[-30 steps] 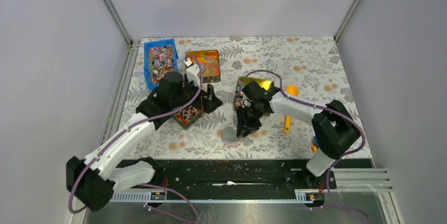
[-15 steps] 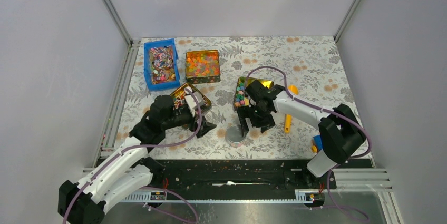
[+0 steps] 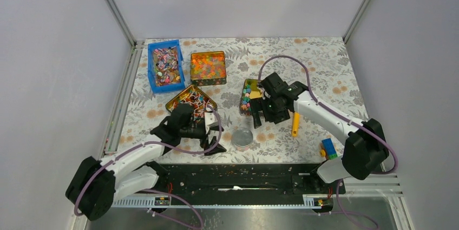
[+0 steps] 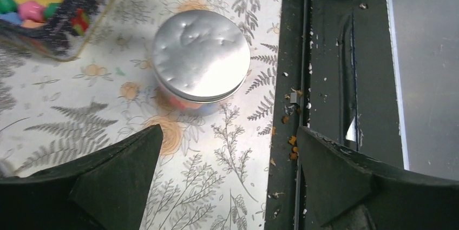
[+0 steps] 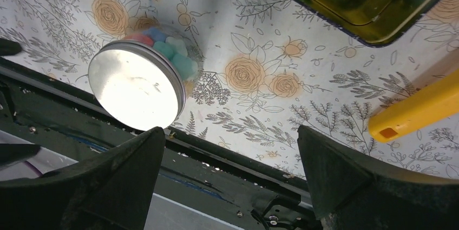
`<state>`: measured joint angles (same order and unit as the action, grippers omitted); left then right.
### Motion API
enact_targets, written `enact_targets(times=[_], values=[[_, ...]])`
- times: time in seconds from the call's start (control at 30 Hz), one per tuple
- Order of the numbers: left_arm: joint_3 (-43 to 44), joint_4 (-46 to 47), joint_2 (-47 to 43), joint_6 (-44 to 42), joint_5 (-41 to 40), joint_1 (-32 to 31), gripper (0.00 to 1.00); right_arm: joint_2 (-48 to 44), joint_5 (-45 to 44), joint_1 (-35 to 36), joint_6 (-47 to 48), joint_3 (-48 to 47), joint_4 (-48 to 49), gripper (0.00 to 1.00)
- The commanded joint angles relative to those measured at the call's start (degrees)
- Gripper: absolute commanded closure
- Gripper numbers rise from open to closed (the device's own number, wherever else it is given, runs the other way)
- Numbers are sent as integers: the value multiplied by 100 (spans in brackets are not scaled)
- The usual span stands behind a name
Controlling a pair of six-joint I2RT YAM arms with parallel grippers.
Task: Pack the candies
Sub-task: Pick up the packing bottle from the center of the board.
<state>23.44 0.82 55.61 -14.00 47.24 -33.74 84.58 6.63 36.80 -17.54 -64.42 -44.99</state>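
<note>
Top external view: a black rail runs along the near edge of the floral worktop, and just beyond it stands a small round jar with a dented silver lid on it. In the right wrist view, pastel pink, blue and green candies show through the jar's clear wall under the lid.

The left arm lies low, left of the jar. The left jaws are spread wide and empty, near the jar without touching it; the left wrist view shows the jar ahead of the gap between them. A blue block sits well to the right of the jar, near the rail, and a yellow tool lies to the right of the jar.

The right jaws are beyond the jar and slightly right of it, also spread wide and holding nothing. They hang at the near end of a gold tin that holds more of the candies.

A tin of stick sweets lies beyond and left of the jar. Farther back on that side are a tin of orange beads and a blue bin of mixed sweets.
</note>
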Motion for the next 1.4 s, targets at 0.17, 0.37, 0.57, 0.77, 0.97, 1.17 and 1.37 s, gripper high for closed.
enact_targets(times=[0.17, 0.37, 0.57, 0.77, 0.97, 1.17, 1.37], values=[[-349, 2049, 1128, 652, -706, -934, 1, -447, -127, -273, -10, -85, -137, 0], [-391, 2470, 1574, 582, -1663, -1406, 1, -619, -127, -337, -55, -35, -140, 0], [-488, 3172, 2105, 644, -1992, -1469, 1, -979, -182, -402, -93, 32, -142, 0], [-773, 4186, 2612, 667, -2017, -1513, 1, -1355, -223, -447, -146, 108, -143, 0], [-932, 5455, 3433, 823, -1806, -1530, 1, -1608, -214, -467, -217, 110, -173, 0], [-1010, 6525, 4210, 944, -1609, -1547, 1, -1904, -250, -467, -325, 13, -260, 0], [-961, 7469, 4910, 1192, -1342, -1544, 1, -2196, -319, -472, -428, -155, -249, 0]])
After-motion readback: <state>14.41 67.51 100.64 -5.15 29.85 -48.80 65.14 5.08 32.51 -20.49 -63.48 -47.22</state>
